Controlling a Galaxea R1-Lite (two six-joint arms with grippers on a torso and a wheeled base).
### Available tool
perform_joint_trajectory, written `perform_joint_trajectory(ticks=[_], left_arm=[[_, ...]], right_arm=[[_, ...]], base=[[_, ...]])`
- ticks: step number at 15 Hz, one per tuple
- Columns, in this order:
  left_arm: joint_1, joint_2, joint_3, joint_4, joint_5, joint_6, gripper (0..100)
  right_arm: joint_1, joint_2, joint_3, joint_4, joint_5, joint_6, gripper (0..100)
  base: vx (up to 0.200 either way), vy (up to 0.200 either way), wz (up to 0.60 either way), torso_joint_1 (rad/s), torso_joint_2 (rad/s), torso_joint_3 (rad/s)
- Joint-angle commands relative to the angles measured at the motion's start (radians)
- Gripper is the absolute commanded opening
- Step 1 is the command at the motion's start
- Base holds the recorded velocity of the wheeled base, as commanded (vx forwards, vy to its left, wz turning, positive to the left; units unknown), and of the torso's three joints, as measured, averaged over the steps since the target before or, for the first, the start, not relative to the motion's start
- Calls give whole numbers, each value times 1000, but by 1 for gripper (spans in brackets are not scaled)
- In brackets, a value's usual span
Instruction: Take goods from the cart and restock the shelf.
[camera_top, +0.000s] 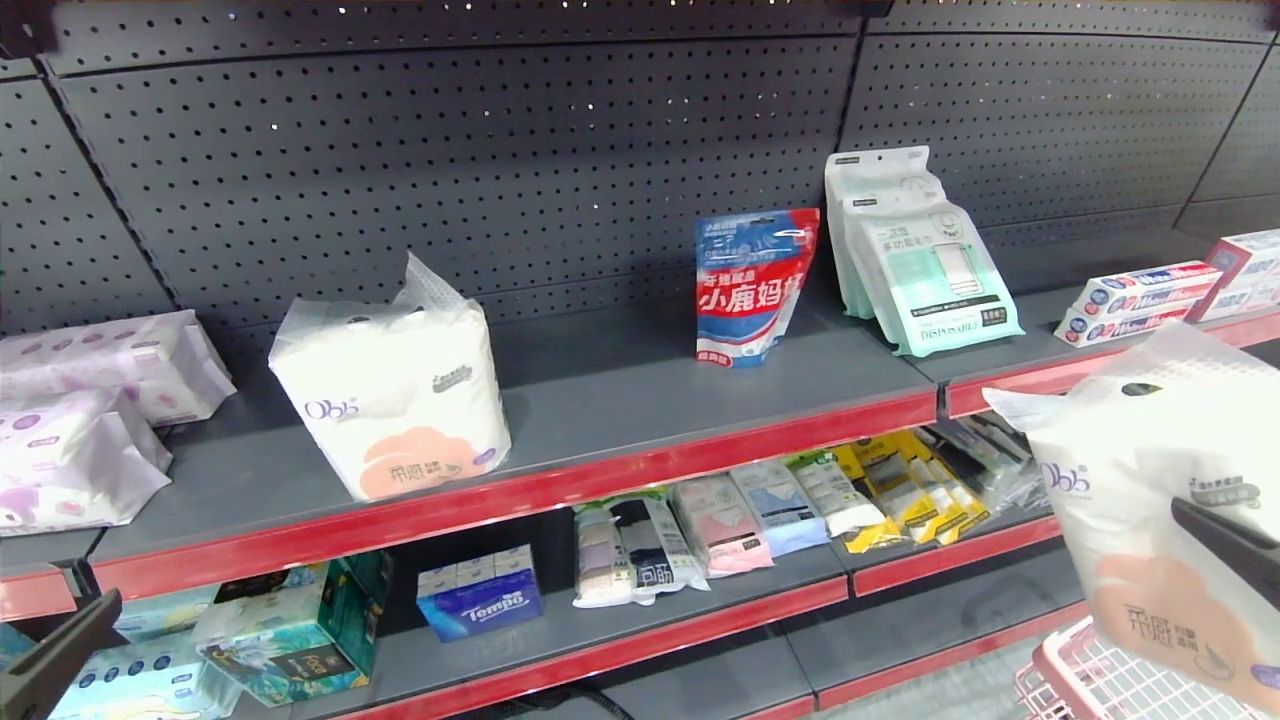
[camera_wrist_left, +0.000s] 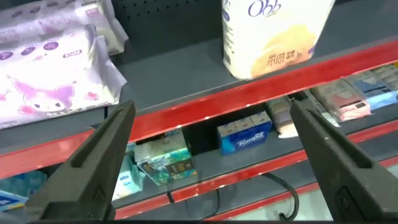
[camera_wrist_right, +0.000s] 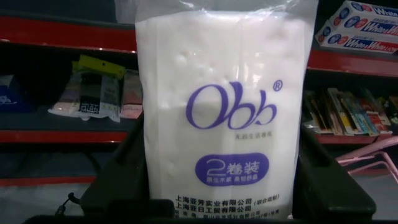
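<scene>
My right gripper (camera_wrist_right: 224, 186) is clamped on a soft, dimpled white plastic pack of paper rolls (camera_top: 1150, 480) at the lower right of the head view, above the pink wire cart (camera_top: 1085, 680). A matching blocky pack (camera_top: 390, 400) sits left of centre on the flat grey shelf (camera_top: 650, 390) with its glossy red lip. My left gripper (camera_wrist_left: 211, 155), at the lower left, has its dark wedge-shaped fingers spread apart.

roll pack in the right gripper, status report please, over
Right gripper shut on roll pack, beside the pink cart. Left gripper open, empty. Matching pack stands on the upper shelf, bare space to its right, nothing blocking.
</scene>
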Motion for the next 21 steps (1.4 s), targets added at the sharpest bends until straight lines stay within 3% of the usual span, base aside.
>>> perform_joint_trajectory(ticks=[1,2,5,19,21], left_arm=[[0,-25,4,-4,2,3,100],[0,-47,10,-1,0,18,100],[0,-48,10,-2,3,23,100],[2,-153,49,2,5,23,100],[3,-153,53,1,5,23,100]], right_arm=[[0,-1,-2,1,1,0,0],[5,-1,-5,1,-1,-21,0],[2,4,-25,-1,-1,-47,0],[5,56,-80,-3,7,-37,0],[6,74,-95,-4,14,-24,0]], base=[[0,0,0,0,0,0],[0,0,0,0,0,0],[0,0,0,0,0,0],[0,0,600,3,3,1],[0,0,0,0,0,0]])
